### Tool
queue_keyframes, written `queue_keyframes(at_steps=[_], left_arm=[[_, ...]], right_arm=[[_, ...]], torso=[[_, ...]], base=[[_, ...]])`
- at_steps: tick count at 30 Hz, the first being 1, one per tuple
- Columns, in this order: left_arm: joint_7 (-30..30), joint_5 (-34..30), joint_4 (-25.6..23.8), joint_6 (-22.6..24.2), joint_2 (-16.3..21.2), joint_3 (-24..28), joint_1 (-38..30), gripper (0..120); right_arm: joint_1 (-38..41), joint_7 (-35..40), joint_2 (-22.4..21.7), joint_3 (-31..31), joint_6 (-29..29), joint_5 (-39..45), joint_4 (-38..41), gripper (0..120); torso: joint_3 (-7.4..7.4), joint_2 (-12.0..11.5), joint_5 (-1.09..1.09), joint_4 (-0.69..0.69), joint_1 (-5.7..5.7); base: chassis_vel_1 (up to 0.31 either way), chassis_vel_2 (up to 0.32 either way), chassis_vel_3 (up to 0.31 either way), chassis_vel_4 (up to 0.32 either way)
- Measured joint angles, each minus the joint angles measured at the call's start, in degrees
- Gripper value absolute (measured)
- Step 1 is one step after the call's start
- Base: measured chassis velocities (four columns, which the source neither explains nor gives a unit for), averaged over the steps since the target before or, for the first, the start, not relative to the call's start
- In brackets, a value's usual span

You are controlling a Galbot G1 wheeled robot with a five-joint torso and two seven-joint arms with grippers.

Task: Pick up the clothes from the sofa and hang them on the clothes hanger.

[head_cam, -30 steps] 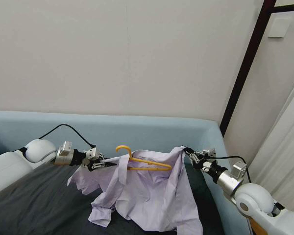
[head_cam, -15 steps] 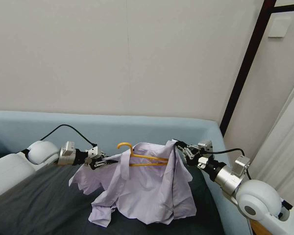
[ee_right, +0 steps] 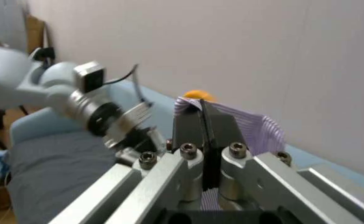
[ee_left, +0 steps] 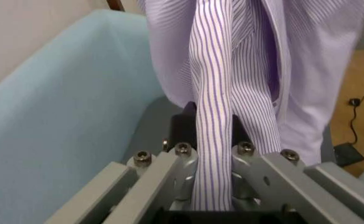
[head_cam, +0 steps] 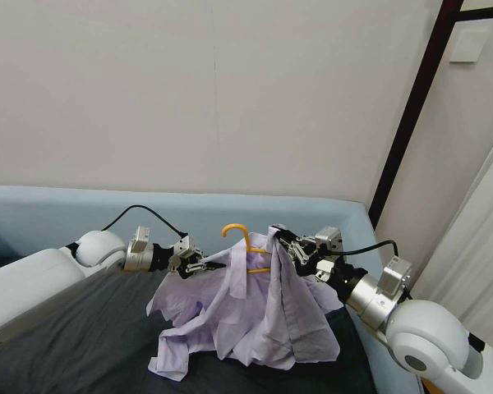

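Observation:
A lilac striped shirt (head_cam: 255, 324) hangs bunched over the sofa, draped on a yellow hanger (head_cam: 240, 237) whose hook sticks up above it. My left gripper (head_cam: 207, 265) is shut on the shirt's left edge; in the left wrist view the striped cloth (ee_left: 214, 116) runs out from between its fingers. My right gripper (head_cam: 282, 243) is shut on the shirt's upper right part beside the hanger. The right wrist view has its black pads (ee_right: 202, 123) pinched on striped cloth (ee_right: 256, 128), with the hanger (ee_right: 196, 94) behind and the left gripper (ee_right: 141, 114) farther off.
The light blue sofa (head_cam: 57, 209) has a dark grey seat (head_cam: 57, 353) under the shirt. A white wall rises behind. A dark door frame (head_cam: 411, 107) and a pale curtain (head_cam: 476, 246) stand at the right.
Both grippers have moved toward each other, the left one rightward and the right one leftward and up. The shirt has bunched and lifted, and the hanger has shifted right.

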Motion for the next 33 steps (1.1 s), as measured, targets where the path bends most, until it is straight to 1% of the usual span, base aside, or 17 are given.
queue_keyframes(at_steps=[1, 3, 5, 7, 9, 13, 15, 17, 19, 24, 25, 26, 28, 30, 32, 33], left_arm=[[-0.01, -0.29, 0.10, 0.08, -0.16, 0.27, -0.50, 1], [-0.01, -2.18, 0.90, 0.32, -1.18, 1.86, -3.82, 1], [-0.02, -2.49, 0.98, 0.34, -1.26, 2.12, -4.32, 1], [0.12, -5.40, 0.80, 0.53, -1.44, 3.58, -7.45, 1], [0.24, -6.16, 0.51, 0.59, -1.38, 3.79, -7.92, 1], [1.08, -10.02, -1.77, 1.35, 0.06, 4.34, -10.40, 1], [1.17, -10.41, -2.03, 1.43, 0.37, 4.42, -10.75, 1], [1.64, -11.15, -2.83, 1.62, 1.67, 4.89, -12.08, 1], [1.81, -11.08, -3.33, 1.63, 2.64, 5.14, -12.84, 1], [1.31, -9.64, -3.63, 1.63, 3.75, 5.15, -13.01, 1], [0.83, -8.75, -3.59, 1.59, 3.93, 5.07, -12.84, 1], [-0.36, -6.98, -3.26, 1.49, 4.02, 4.84, -12.23, 1], [-1.68, -5.42, -2.49, 1.42, 3.69, 4.18, -11.35, 1], [-1.83, -5.20, -2.25, 1.41, 3.61, 4.13, -11.27, 1], [-2.18, -4.41, -1.13, 1.33, 3.28, 4.00, -11.16, 1], [-2.20, -4.33, -0.99, 1.31, 3.24, 3.97, -11.16, 1]], right_arm=[[-0.47, -0.27, -0.21, -0.12, 0.21, -0.97, 0.38, 0], [-4.22, -1.73, -1.01, -0.23, 1.63, -6.21, 1.72, 0], [-4.64, -1.84, -1.08, -0.21, 1.79, -6.76, 1.75, 0], [-7.70, -2.39, -1.38, -0.03, 3.00, -10.74, 1.20, 0], [-7.90, -2.36, -1.34, -0.04, 3.09, -11.25, 0.88, 0], [-8.37, -1.59, -0.17, -0.17, 4.01, -15.45, -3.55, 0], [-8.52, -1.31, 0.06, -0.17, 4.09, -16.48, -4.39, 0], [-8.92, -0.57, 0.85, -0.18, 4.62, -19.98, -7.19, 0], [-9.28, -0.09, 1.32, -0.17, 4.82, -21.33, -8.57, 0], [-10.46, 0.20, 1.51, 0.67, 3.70, -21.39, -7.90, 0], [-10.92, 0.27, 1.48, 0.99, 3.41, -21.41, -7.31, 5], [-11.92, 1.04, 1.45, 1.67, 2.42, -21.51, -6.13, 15], [-14.11, 2.81, 1.28, 3.53, 0.50, -21.63, -3.97, 28], [-14.59, 3.00, 1.22, 4.06, 0.20, -21.75, -3.49, 28], [-17.33, 5.00, 0.92, 6.20, -1.46, -22.74, 0.02, 43], [-17.86, 5.67, 0.94, 6.51, -2.09, -22.84, 0.69, 45]], torso=[[0.00, 0.00, 0.00, 0.00, 0.00], [0.00, 0.00, 0.02, -0.03, 0.00], [0.00, 0.00, 0.03, -0.03, 0.00], [0.00, 0.00, 0.03, -0.03, 0.00], [0.00, 0.00, 0.03, -0.02, 0.00], [0.00, 0.00, 0.02, 0.00, 0.00], [0.00, 0.00, 0.02, 0.00, 0.00], [0.00, 0.00, 0.02, 0.00, 0.00], [0.00, 0.00, 0.02, 0.00, 0.00], [0.00, 0.00, 0.00, 0.00, 0.00], [0.00, 0.00, 0.01, -0.01, 0.00], [0.00, 0.00, 0.00, -0.01, 0.00], [0.00, 0.00, 0.01, 0.00, 0.00], [0.00, 0.00, 0.01, -0.01, 0.00], [0.00, 0.00, 0.01, -0.02, 0.00], [0.00, 0.00, 0.01, -0.02, 0.00]], base=[[0.000, 0.000, 0.000, 0.000], [0.000, 0.000, 0.000, 0.000], [0.000, 0.000, 0.000, 0.000], [0.000, 0.000, 0.000, 0.000], [0.000, 0.000, 0.000, 0.000], [0.000, 0.000, 0.000, 0.000], [0.000, 0.000, 0.000, 0.000], [0.000, 0.000, 0.000, 0.000], [0.000, 0.000, 0.000, 0.000], [0.000, 0.000, 0.000, 0.000], [0.000, 0.000, 0.000, 0.000], [0.000, 0.000, 0.000, 0.000], [0.000, 0.000, 0.000, 0.000], [0.000, 0.000, 0.000, 0.000], [0.000, 0.000, 0.000, 0.000], [0.000, 0.000, 0.000, 0.000]])
